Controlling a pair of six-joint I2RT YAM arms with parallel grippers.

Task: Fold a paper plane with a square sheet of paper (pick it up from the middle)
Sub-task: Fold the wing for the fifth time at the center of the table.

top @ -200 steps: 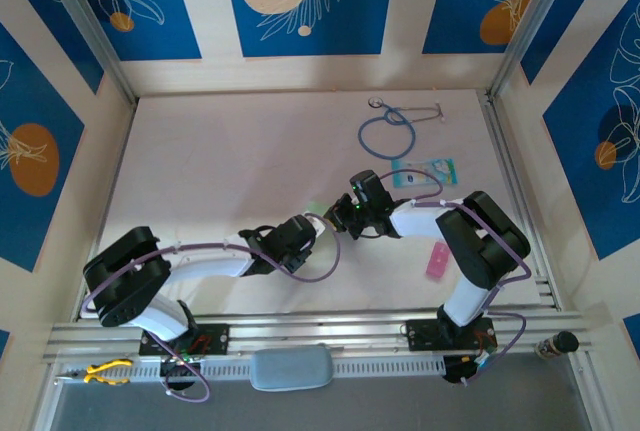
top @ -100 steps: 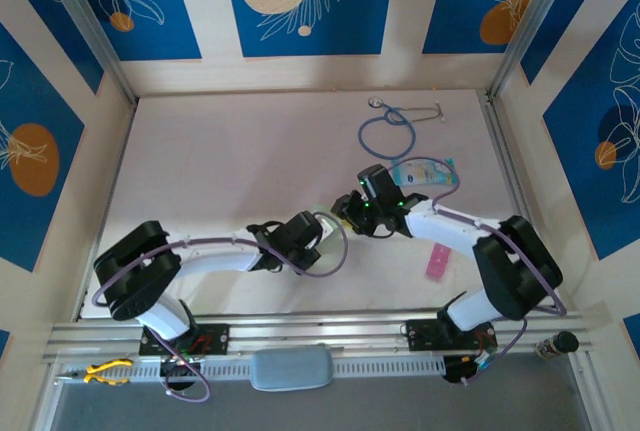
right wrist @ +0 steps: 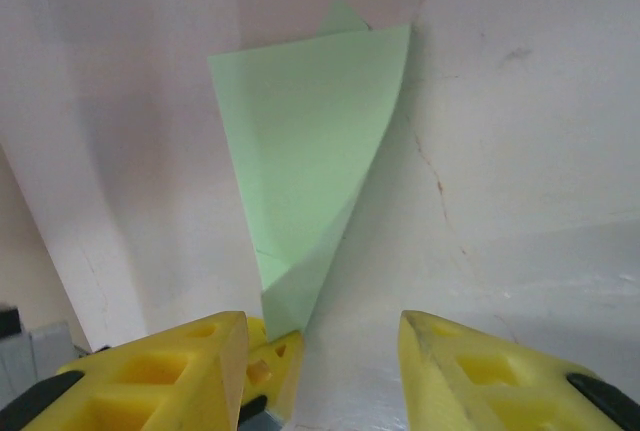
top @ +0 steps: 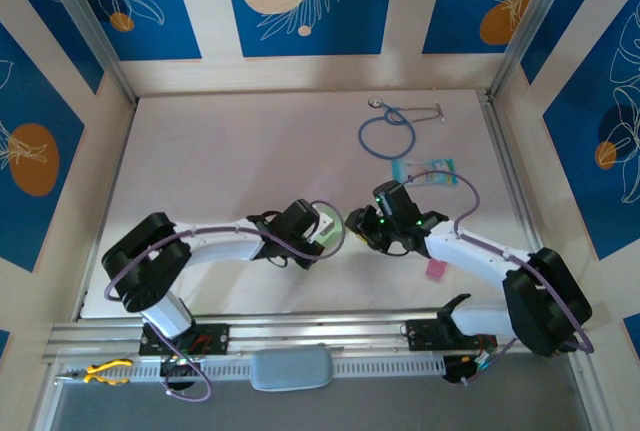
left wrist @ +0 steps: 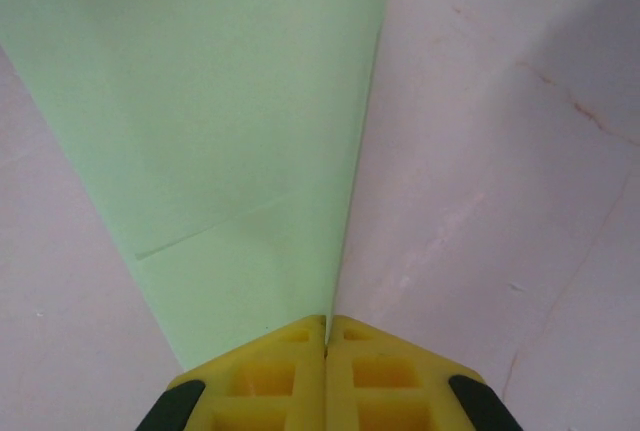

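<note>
Arms: two, left arm (top: 215, 243) and right arm (top: 470, 251). Hands: two, left hand (left wrist: 325, 331) and right hand (right wrist: 320, 323). Green paper sheet (right wrist: 310, 151): one. Stethoscope (top: 362, 137): one. Teal-and-white card (top: 428, 171): one. Pink strip (top: 436, 269): one. Yellow-handled pliers (top: 105, 372): one pair. Grey pad (top: 290, 368): one. Desk (top: 230, 161): one.

Plain light green all over the sheet of paper (left wrist: 220, 131), broken by one faint crease line. Bright yellow on the left gripper (left wrist: 326, 329) and right gripper (right wrist: 322, 336), with black behind. Pale pinkish white for the table (top: 220, 151). At twelve o'clock, deep blue wall panels (top: 350, 21) with thin white leaf outlines and cream and orange discs. Blue stethoscope (top: 386, 137) at one o'clock, teal-and-white card (top: 425, 173) at two, pink strip (top: 435, 269) at four. Purple cables (top: 343, 223) on white-and-black arms (top: 225, 246).
</note>
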